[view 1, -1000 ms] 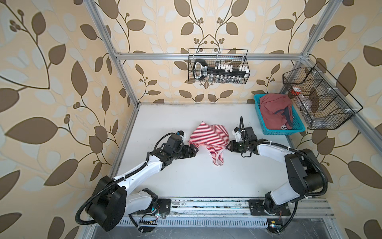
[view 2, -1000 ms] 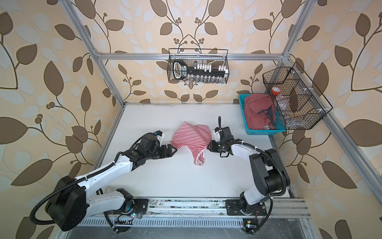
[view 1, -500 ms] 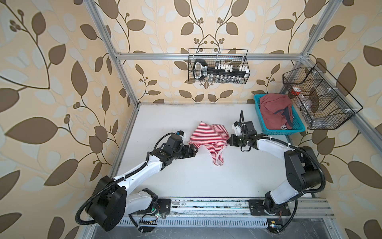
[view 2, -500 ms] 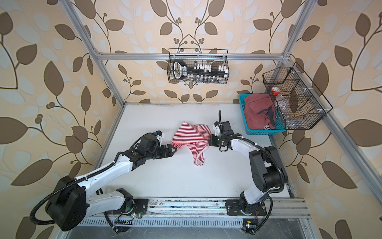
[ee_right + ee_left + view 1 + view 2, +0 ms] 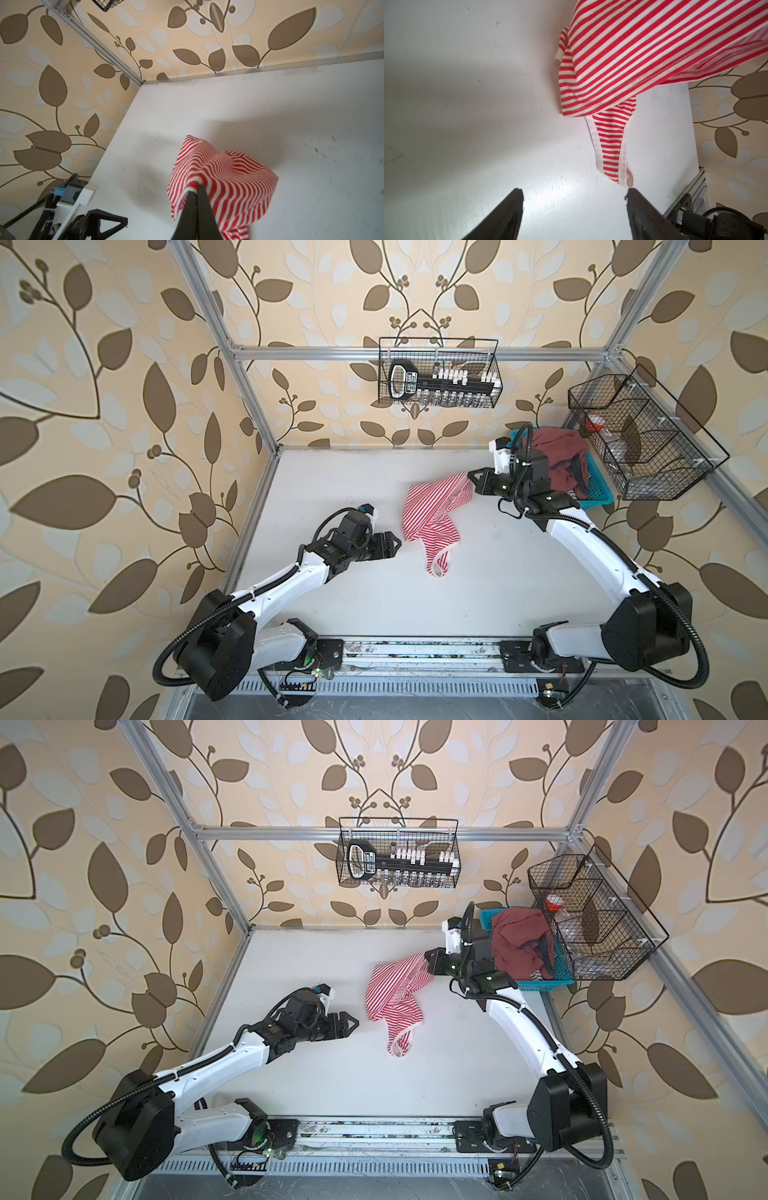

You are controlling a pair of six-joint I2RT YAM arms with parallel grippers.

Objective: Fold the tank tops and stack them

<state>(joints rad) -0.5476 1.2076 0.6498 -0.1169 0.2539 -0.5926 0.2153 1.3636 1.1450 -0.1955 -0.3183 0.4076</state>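
Striped tank top (image 5: 432,514) hangs from clamped right pincer (image 5: 471,477).

Pretty clearly a robotics lab test cell, not anyone's home. The leafy wallpaper (image 5: 104,406) sits behind a bare aluminium frame (image 5: 374,353). The white table (image 5: 374,605) has a metal rail (image 5: 415,650) along its near edge, with the left arm (image 5: 282,585) and right arm (image 5: 582,547) mounted on it, cables all exposed. Wire baskets hang at the back (image 5: 436,339) and right side (image 5: 681,414). The only homey bits look like props: a striped tank top (image 5: 432,510) on the table and a dusty red tank top (image 5: 557,456) in a blue basket (image 5: 598,494) at the far right corner.
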